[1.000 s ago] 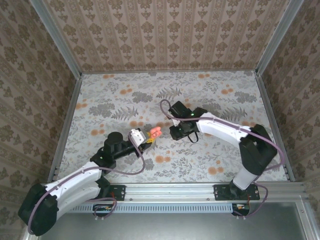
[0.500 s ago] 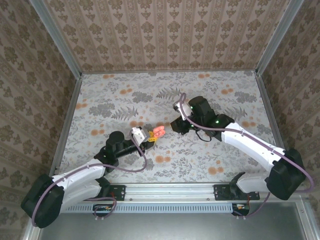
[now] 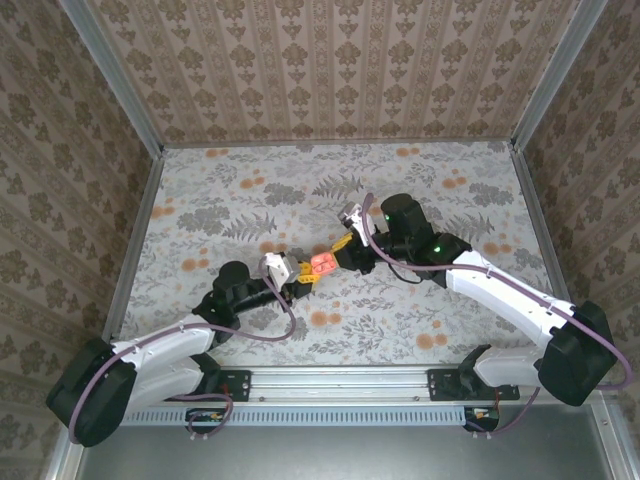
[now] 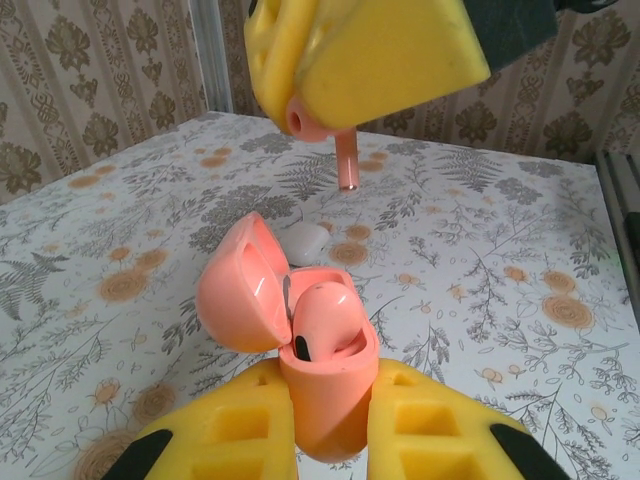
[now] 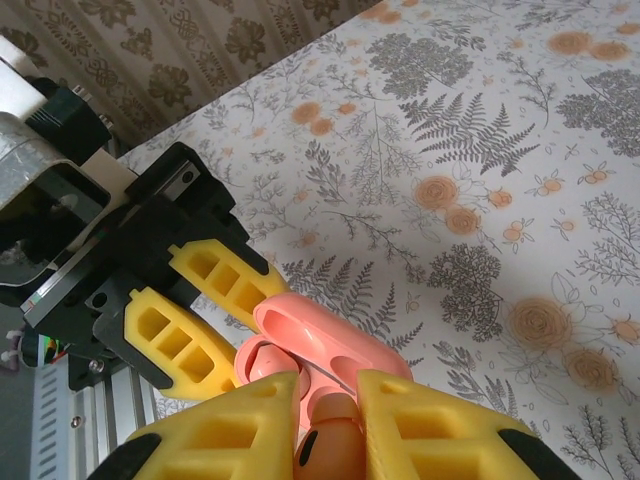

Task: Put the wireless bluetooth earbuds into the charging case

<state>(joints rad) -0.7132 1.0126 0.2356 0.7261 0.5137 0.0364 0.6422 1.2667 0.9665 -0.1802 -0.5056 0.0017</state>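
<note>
Left wrist view: your left gripper [image 4: 335,405] clamps the open case [image 4: 262,310], one earbud [image 4: 325,318] seated; right gripper [image 4: 312,95] pinches the second earbud [image 4: 347,160] above.

Case [image 4: 322,385] in L hand [image 4: 335,425], one earbud [image 4: 325,315] in it; 2nd earbud [image 4: 347,160] in R hand [image 5: 328,412], above.

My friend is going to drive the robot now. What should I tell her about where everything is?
Left gripper: shut on the charging case, lid open.
Right gripper: shut on a pink earbud, stem pointing down, above the case and not touching it.
Done: the other pink earbud sits in the case.
Left to do: lower the held one into the free slot and let go.
A small white piece lies on the table behind the case; I can't tell what it is.
</note>
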